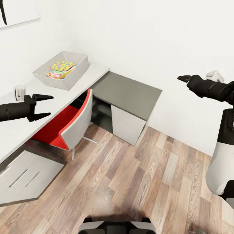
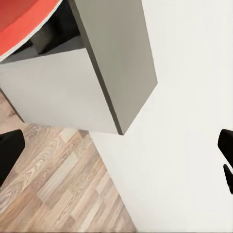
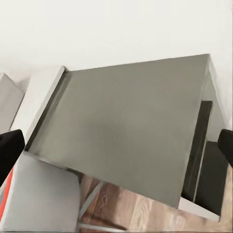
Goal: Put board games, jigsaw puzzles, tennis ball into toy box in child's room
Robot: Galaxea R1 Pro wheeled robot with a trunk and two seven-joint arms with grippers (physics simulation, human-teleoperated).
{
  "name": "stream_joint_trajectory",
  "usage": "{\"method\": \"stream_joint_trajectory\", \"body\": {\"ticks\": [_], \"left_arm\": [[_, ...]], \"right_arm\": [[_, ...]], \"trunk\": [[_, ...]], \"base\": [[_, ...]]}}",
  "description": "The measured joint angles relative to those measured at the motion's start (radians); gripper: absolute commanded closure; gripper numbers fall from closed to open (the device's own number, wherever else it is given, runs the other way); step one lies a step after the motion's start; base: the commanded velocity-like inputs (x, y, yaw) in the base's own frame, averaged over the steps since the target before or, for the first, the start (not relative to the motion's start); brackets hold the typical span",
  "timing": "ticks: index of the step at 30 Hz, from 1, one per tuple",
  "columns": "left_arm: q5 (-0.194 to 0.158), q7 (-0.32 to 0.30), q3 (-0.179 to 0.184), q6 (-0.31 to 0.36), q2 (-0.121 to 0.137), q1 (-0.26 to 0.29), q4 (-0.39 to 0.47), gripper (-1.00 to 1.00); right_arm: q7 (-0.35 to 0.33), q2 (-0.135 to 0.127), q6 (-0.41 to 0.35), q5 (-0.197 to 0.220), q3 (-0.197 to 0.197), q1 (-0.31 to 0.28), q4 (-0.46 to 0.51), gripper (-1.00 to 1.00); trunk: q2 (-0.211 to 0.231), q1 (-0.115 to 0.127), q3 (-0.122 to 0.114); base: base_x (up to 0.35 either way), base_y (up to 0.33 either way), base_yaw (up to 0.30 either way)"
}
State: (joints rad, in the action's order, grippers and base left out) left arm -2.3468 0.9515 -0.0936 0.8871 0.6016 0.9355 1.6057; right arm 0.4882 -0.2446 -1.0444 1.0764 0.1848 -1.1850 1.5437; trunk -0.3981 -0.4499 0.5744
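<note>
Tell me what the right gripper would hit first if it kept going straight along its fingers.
Judging by the right wrist view, the right gripper points down at the dark grey cabinet top, so it would probably meet that surface first. Nothing appears in between, though depth is hard to judge.

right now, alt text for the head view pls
A grey toy box holding a colourful jigsaw puzzle sits on a white table. The open, empty left gripper hovers over the table, above a red chair and wood floor.
</note>
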Motion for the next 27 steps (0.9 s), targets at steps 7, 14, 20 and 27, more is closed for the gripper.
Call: {"method": "stream_joint_trajectory", "body": {"ticks": [7,14,20,27], "left_arm": [[0.000,-0.001,0.001,0.006,0.000,-0.001,0.000,-1.00],[0.000,-0.002,0.001,0.008,-0.001,-0.002,0.000,-1.00],[0.000,-0.003,0.011,0.011,-0.013,-0.001,0.000,-1.00],[0.000,-0.008,0.028,0.028,-0.035,0.003,0.000,-1.00]], "right_arm": [[0.000,-0.001,0.000,0.000,-0.001,0.018,0.001,-1.00],[0.001,-0.002,0.000,-0.004,-0.001,0.034,0.000,-1.00],[0.001,-0.003,0.000,-0.010,-0.001,0.052,-0.007,-1.00],[0.001,-0.031,0.000,-0.013,-0.002,0.096,-0.022,-1.00]], "trunk": [[0.000,0.000,-0.005],[0.000,0.000,-0.010],[0.000,0.000,-0.015],[0.000,0.001,-0.021]], "base": [[-0.153,0.000,-0.279],[-0.043,0.000,-0.278],[-0.013,0.000,-0.274],[-0.004,0.000,-0.270]]}}
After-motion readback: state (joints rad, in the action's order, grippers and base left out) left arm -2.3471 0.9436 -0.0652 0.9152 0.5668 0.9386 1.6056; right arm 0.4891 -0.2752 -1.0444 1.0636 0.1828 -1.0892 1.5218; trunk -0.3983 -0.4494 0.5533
